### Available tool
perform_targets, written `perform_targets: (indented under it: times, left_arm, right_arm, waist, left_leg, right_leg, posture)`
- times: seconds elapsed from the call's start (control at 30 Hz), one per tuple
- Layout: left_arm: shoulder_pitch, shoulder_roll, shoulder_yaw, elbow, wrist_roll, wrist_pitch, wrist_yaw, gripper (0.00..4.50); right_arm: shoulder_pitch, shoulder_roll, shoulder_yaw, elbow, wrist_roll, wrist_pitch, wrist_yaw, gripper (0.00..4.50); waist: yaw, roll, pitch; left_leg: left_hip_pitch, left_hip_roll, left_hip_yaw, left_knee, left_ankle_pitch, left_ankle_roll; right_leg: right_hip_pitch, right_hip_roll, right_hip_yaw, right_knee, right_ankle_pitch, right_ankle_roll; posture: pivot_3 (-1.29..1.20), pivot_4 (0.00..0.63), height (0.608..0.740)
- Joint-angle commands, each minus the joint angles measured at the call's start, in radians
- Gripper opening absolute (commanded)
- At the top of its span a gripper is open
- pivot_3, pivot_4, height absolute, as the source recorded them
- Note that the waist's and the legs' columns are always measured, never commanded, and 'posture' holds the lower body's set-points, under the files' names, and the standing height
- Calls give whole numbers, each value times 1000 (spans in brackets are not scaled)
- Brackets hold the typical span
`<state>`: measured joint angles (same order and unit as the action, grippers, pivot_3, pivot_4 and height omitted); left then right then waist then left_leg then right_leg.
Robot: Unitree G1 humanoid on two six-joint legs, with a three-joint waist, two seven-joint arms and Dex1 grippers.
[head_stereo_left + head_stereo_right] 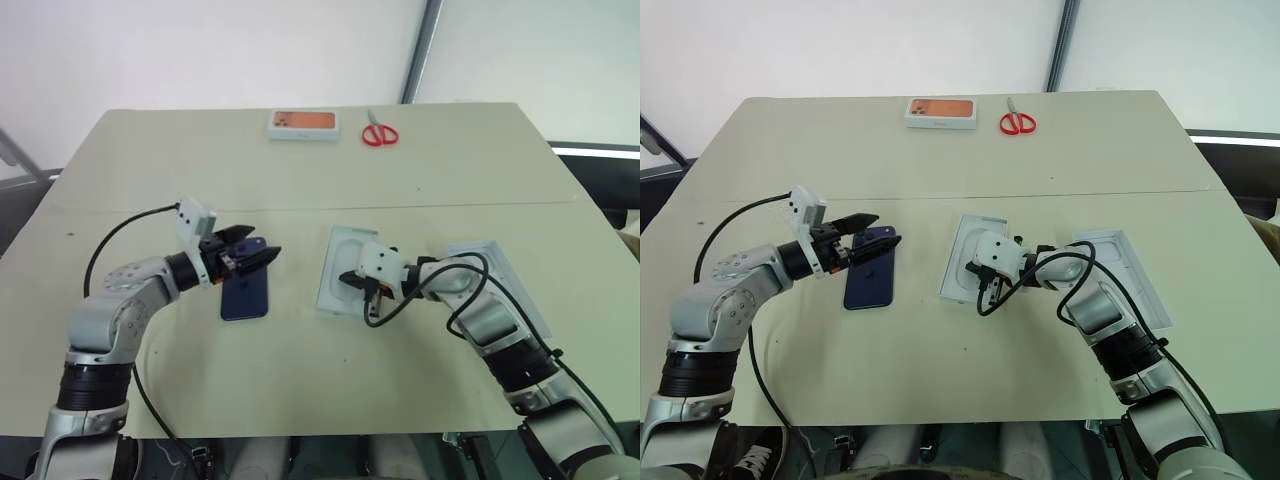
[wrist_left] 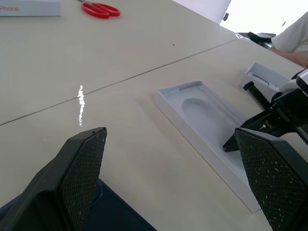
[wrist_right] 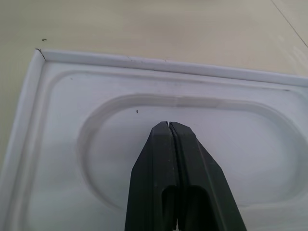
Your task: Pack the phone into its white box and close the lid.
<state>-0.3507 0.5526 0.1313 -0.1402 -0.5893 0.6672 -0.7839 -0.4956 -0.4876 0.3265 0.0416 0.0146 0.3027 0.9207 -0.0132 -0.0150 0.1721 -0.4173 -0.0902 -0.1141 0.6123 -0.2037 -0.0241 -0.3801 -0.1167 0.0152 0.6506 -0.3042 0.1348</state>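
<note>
So the phone (image 1: 246, 292) lies flat on the table (image 1: 300, 180), with the left gripper (image 1: 255, 255) spread wide over its far end. Lower squarely before pinching. The right gripper (image 3: 169, 126) is pinched together, seemingly touching the white insert (image 1: 345, 270).

table (image 1: 300, 370): beige | phone (image 1: 246, 296); insert (image 1: 338, 262); white box (image 1: 505, 270); orange-faced box (image 1: 303, 124); scissors (image 1: 379, 133)
</note>
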Motion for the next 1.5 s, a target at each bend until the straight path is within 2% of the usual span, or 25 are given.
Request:
perform_targets:
  times: [0.03, 0.27, 0.53, 0.93, 1.13, 1.27, 1.5]
  left_arm:
    - [-20, 3, 8, -13, -2, -20, -3, 4500]
    - [-17, 12, 15, 1, 1, -27, -11, 4500]
    - [-18, 18, 27, 10, -8, -32, -20, 4500]
    - [33, 38, 46, -8, -24, -22, -22, 4500]
    - [54, 44, 69, -17, -45, 10, 0, 4500]
    - [62, 79, 97, -5, -56, 69, 19, 4500]
    - [41, 167, 259, 159, -203, 309, 18, 4500]
  right_arm:
    - [-31, 1, -76, -60, 55, 18, -7, 34]
    - [-41, -124, -179, -6, 56, -7, 5, 34]
    - [-3, -203, -176, 125, -31, -105, -31, 34]
    - [-99, -44, -137, 246, -54, -194, -82, 34]
    - [-110, -82, -155, 278, -77, -232, -88, 34]
    - [-110, -105, -176, 213, -47, -208, -66, 34]
    - [-187, 32, -162, 47, 7, -22, -115, 34]
  waist:
    - [0, 0, 0]
    - [2, 0, 0]
    - [-2, 0, 0]
    - [-6, 0, 0]
    - [2, 1, 0]
    - [-1, 1, 0]
    - [-31, 1, 1]
  left_leg:
    - [-1, 0, 0, 0, 0, 0]
    - [-2, 0, 0, 1, 0, 0]
    - [-3, 0, 1, 0, 0, 0]
    - [-3, 1, 2, 0, 0, 0]
    - [-3, 0, 1, 1, 0, 0]
    - [-5, 0, 1, 1, 0, 0]
    - [-8, 2, 2, -1, 2, -2]
  right_leg:
    - [0, 0, 0, 0, 0, 0]
    - [-1, 0, 0, 0, 0, 0]
    - [-1, 0, 0, 1, 0, 0]
    - [-2, 0, 1, 2, 0, 0]
    - [-5, 0, 1, 1, 0, 0]
    - [-6, 0, 1, 3, 0, 0]
    - [-12, 3, 4, 9, 0, 0]
  posture:
    - [0, 150, 740]
    - [0, 150, 740]
    - [0, 150, 740]
    - [0, 150, 740]
    - [0, 150, 740]
    - [0, 150, 740]
    - [0, 150, 740]
